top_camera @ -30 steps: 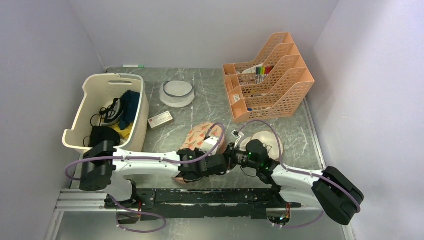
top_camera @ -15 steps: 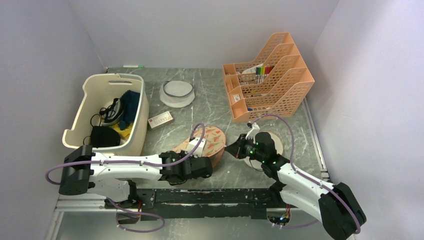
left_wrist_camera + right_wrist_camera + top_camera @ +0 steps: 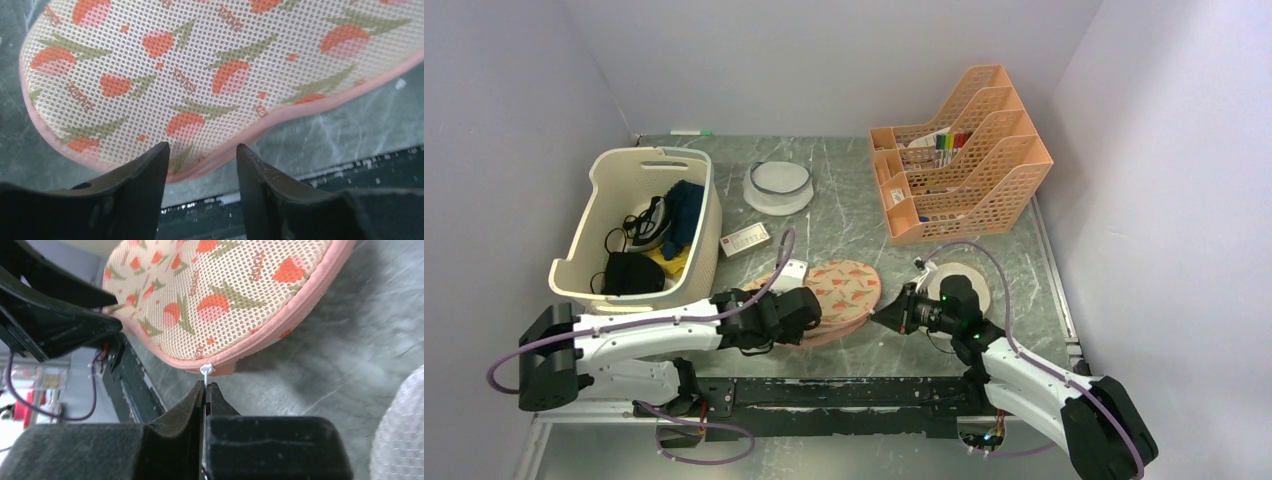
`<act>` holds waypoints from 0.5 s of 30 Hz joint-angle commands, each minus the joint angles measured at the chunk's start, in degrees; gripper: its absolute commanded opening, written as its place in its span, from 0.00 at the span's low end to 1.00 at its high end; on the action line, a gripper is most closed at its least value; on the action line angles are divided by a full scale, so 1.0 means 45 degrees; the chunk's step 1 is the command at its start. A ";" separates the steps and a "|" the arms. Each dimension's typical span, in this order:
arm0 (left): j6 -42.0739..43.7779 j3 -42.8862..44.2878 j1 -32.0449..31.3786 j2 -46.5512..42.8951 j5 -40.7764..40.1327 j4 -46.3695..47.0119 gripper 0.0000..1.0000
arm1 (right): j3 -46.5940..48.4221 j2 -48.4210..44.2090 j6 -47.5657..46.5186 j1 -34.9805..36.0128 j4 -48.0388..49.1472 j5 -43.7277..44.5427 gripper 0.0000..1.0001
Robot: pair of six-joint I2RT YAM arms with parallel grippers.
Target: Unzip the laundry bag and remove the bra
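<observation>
In the top view, the laundry bag [image 3: 844,285] is seen lying flat on the marble-patterned table [image 3: 844,215]. It is flanked by the left gripper [image 3: 814,310] at its near-left edge and the right gripper [image 3: 879,316] at its near-right end. A cream basket [image 3: 599,265] stands well apart to the left. In the left wrist view, the two fingers [image 3: 147,172] are held apart with nothing clamped, and the bag's pink edge is seen just beyond the tips, across the gap. In the right wrist view, the fingers [image 3: 192,400] are pressed together, and the white zip pull [image 3: 206,371] at the bag's pink edge is pinched between their tips.
</observation>
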 commanded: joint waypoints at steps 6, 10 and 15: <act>0.0826 0.0970 -0.0353 -0.3243 0.2383 -0.0454 0.72 | -0.0767 0.0151 0.0866 0.0403 0.2786 -0.2228 0.00; 0.1249 0.1053 -0.0353 -0.3311 0.2463 0.1160 0.75 | -0.0896 0.0206 0.1403 0.0471 0.3338 -0.2069 0.00; 0.1845 0.2267 -0.0379 -0.0616 0.2338 0.2186 0.78 | -0.0630 0.0308 0.1440 0.0529 0.2978 -0.2472 0.00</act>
